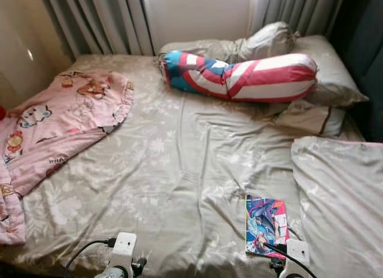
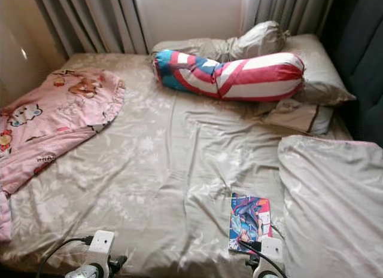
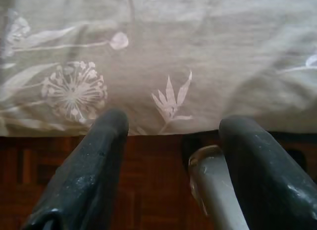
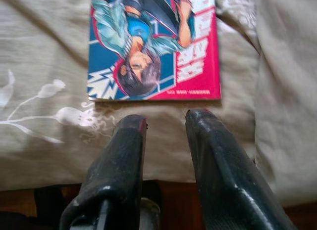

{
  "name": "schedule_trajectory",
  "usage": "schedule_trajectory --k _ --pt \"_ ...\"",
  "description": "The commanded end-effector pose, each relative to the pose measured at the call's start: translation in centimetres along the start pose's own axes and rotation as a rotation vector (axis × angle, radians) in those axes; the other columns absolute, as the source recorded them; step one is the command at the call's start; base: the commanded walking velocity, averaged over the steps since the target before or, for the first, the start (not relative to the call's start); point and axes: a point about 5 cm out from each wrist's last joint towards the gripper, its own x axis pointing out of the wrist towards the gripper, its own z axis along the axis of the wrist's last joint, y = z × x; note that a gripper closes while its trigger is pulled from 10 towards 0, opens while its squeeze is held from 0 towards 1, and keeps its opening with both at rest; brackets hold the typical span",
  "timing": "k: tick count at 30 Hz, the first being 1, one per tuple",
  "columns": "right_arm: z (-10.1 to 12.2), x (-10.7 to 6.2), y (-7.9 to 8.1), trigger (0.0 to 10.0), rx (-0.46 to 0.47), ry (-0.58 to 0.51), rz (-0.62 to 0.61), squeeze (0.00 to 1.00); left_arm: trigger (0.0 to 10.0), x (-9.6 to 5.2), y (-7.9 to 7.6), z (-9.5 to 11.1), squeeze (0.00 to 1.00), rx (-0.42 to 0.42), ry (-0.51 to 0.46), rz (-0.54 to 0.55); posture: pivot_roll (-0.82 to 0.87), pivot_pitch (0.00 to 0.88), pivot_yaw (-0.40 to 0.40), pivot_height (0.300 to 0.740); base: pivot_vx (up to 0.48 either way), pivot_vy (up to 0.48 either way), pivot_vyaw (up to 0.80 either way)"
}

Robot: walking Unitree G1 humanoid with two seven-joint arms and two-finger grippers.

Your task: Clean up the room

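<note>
A rumpled bed (image 1: 179,170) is seen bearing a pink blanket (image 1: 54,128) at its left, a striped bolster (image 1: 245,75) against the pillows (image 1: 326,75), and a comic (image 1: 266,224) near the foot edge; the comic is judged light, thin and bendy, best pinched at its near edge. The right gripper (image 4: 166,121) is held just short of it, fingers slightly parted and holding nothing; the left gripper (image 3: 171,123) is spread wide, nothing held; the folded duvet (image 1: 341,194) beside the comic may crowd the approach.

Both arms low at the bed's near edge

Left gripper (image 3: 171,128) holds its fingers wide apart; right gripper (image 4: 166,118) holds its fingers narrowly parted, tips over the edge.
</note>
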Motion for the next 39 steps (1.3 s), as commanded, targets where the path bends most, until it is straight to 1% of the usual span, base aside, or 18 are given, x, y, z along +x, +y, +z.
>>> schedule_trajectory --k 1,3,5,10,13,14,15,23,27,28,32,34,39 --pt "-0.8 -0.2 0.4 10.0 -0.027 0.027 0.021 0.00 10.0 -0.1 0.0 -0.8 0.00 -0.017 0.039 0.014 -0.09 0.000 -0.001 0.717 0.000 0.000 0.00" --pt "-1.1 -0.2 0.3 10.0 -0.057 0.036 0.033 0.00 10.0 -0.2 0.1 -1.2 0.00 -0.047 0.047 0.035 -0.09 0.000 -0.010 0.717 0.000 0.000 0.00" --pt "-1.4 -0.3 0.1 10.0 -0.076 0.043 0.037 0.00 10.0 -0.3 0.2 -1.5 0.00 -0.057 0.054 0.045 -0.09 0.000 -0.016 0.717 0.000 0.000 0.00" --pt "-2.2 -0.7 -0.9 10.0 -0.085 0.059 0.030 0.00 10.0 -0.4 0.3 -2.1 0.00 -0.050 0.072 0.051 -0.08 0.000 -0.024 0.717 0.000 0.000 0.00" --pt "-2.4 -0.7 -0.9 10.0 -0.092 0.066 0.033 0.00 10.0 -0.5 0.3 -2.2 0.00 -0.052 0.077 0.054 -0.08 0.000 -0.024 0.717 0.000 0.000 0.00" --pt "-3.0 -0.9 -0.5 10.0 -0.102 0.085 0.045 0.00 10.0 -0.5 0.4 -2.5 0.00 -0.053 0.083 0.057 -0.08 0.000 -0.023 0.717 0.000 0.000 0.00" --pt "-3.0 -0.9 -0.5 10.0 -0.102 0.085 0.045 0.00 10.0 -0.5 0.4 -2.5 0.00 -0.053 0.083 0.057 -0.08 0.000 -0.023 0.717 0.000 0.000 0.00" --pt "-5.0 -1.4 3.5 10.0 -0.129 0.144 0.088 0.00 10.0 -0.8 0.6 -3.2 0.00 -0.038 0.107 0.058 -0.10 0.000 -0.003 0.717 0.000 0.000 0.00" --pt "-5.5 -1.6 4.1 10.0 -0.139 0.154 0.094 0.00 10.0 -0.9 0.8 -3.5 0.00 -0.032 0.117 0.059 -0.09 0.000 0.001 0.717 0.000 0.000 0.00" --pt "-5.8 -1.8 4.6 10.0 -0.152 0.155 0.101 0.00 10.0 -1.0 0.9 -3.8 0.00 -0.025 0.125 0.059 -0.09 0.000 0.002 0.717 0.000 0.000 0.77" --pt "-6.0 -1.9 5.2 10.0 -0.165 0.157 0.108 0.00 10.0 -1.0 1.0 -4.0 0.00 -0.020 0.135 0.059 -0.09 0.000 0.002 0.717 0.000 0.000 0.79" --pt "-5.7 -1.7 4.4 10.0 -0.148 0.156 0.104 0.00 10.0 -1.1 1.0 -4.1 0.00 -0.016 0.139 0.057 -0.09 0.000 0.000 0.717 0.000 0.000 0.40" --pt "-5.7 -1.7 4.4 10.0 -0.143 0.154 0.099 0.00 10.0 -1.0 1.0 -4.0 0.00 -0.019 0.134 0.056 -0.09 0.000 -0.001 0.717 0.000 0.000 0.00"
